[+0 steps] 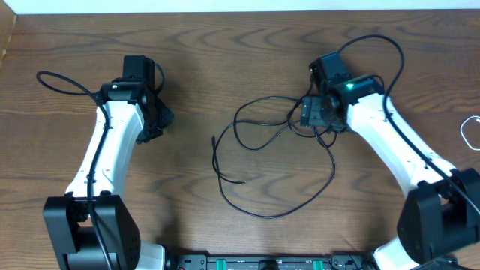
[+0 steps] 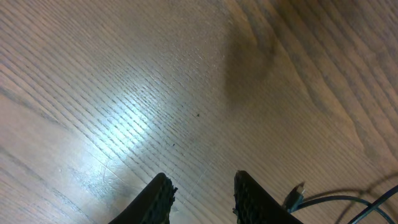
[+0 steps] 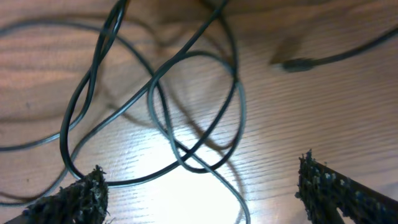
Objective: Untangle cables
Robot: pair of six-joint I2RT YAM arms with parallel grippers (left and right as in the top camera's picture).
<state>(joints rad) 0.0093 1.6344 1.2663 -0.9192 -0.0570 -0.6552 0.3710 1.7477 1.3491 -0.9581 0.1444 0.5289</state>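
Thin black cables (image 1: 259, 124) lie in a loose tangle on the wooden table, with one long loop (image 1: 279, 214) trailing toward the front. My right gripper (image 1: 308, 113) hovers over the tangle's right side. In the right wrist view it (image 3: 202, 169) is open wide, and crossed cable loops (image 3: 186, 152) lie on the table between and beyond its fingers, with nothing gripped. A plug end (image 3: 298, 64) rests farther out. My left gripper (image 1: 160, 122) is off to the left, away from the tangle. Its jaws (image 2: 200, 180) stand a little apart and empty, with a plug end (image 2: 293, 198) just to their right.
A white cable (image 1: 471, 132) curls at the table's right edge. Thicker black robot wiring (image 1: 375, 41) loops by the left arm (image 1: 56, 79) and over the right arm. The table's near edge has a black rail (image 1: 270, 262).
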